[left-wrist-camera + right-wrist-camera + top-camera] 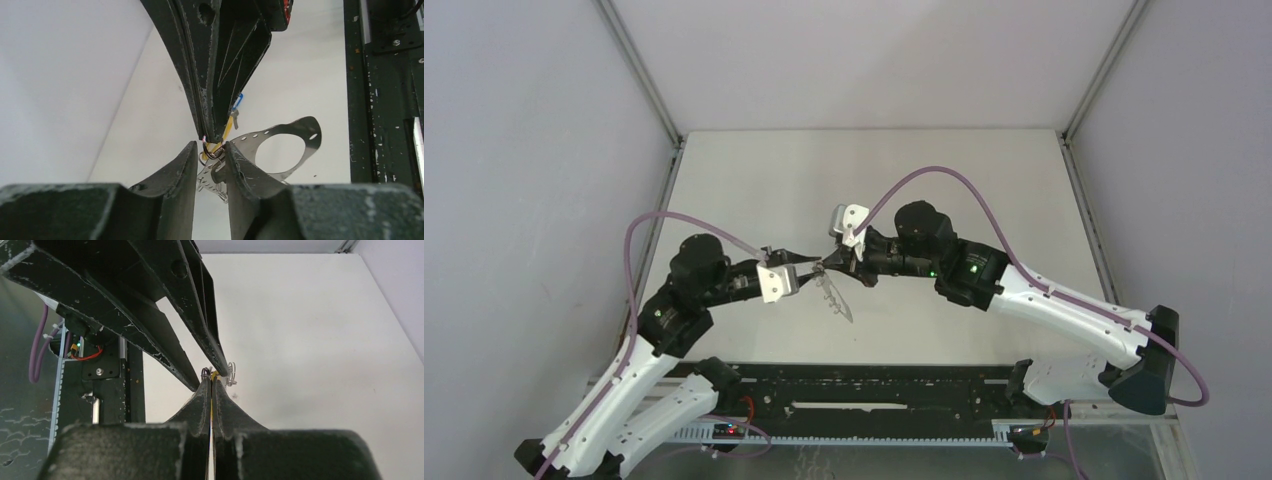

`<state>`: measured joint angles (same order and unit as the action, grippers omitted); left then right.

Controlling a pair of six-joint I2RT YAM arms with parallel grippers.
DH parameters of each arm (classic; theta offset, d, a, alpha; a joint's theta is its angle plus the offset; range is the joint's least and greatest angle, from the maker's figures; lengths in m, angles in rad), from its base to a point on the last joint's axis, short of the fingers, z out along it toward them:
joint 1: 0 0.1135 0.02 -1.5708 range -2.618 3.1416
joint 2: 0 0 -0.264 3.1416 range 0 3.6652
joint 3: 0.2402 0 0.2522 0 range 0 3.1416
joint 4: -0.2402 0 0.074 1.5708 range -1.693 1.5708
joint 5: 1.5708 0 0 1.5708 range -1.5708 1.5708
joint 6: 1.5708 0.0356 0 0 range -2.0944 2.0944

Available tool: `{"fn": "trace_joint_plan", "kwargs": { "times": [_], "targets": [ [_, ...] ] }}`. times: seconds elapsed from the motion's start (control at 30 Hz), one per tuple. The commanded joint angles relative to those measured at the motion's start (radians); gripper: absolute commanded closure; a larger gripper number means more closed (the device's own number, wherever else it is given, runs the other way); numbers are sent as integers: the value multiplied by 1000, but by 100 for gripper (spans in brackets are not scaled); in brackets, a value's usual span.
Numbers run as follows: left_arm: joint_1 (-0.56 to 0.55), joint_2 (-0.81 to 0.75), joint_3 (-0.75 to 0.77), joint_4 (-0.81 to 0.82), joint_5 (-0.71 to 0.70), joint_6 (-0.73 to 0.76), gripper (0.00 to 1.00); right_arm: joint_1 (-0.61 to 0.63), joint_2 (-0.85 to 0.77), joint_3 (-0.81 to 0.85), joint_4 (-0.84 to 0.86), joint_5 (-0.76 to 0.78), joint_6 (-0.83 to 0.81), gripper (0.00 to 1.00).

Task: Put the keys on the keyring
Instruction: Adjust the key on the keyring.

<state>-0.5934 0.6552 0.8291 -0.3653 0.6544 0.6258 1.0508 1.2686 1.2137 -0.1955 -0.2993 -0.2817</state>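
Once keyring (295, 125) and yellow key (227, 129) are pinched in the left gripper (212, 157) and right gripper (211, 385), either could be pried loose by misalignment.

shiny metal keyring (280, 128), matt white table (924, 180)

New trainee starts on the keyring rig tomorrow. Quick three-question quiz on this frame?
1. True or false: the right gripper is shut on the yellow key.
2. In the left wrist view, the plastic tag behind the right gripper is: A red, B blue, C green.
3. What sits between the fingers of the left gripper?
Key: 1 true; 2 B; 3 a small metal ring.
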Motion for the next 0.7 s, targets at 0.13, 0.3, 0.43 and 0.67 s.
{"fn": "trace_joint_plan", "kwargs": {
  "times": [0.13,0.3,0.43,0.67],
  "targets": [
    [0,12,62,-14,-11,-71,92,15,-43,9,55,-19,-14,100],
    [5,11,67,0,-6,-94,100,21,-40,9,58,-25,-16,100],
    [8,15,77,0,11,-106,100,23,-37,9,56,-38,-14,100],
    [22,37,113,-107,51,-51,100,-35,-82,11,43,-124,52,60]
  ]
}}
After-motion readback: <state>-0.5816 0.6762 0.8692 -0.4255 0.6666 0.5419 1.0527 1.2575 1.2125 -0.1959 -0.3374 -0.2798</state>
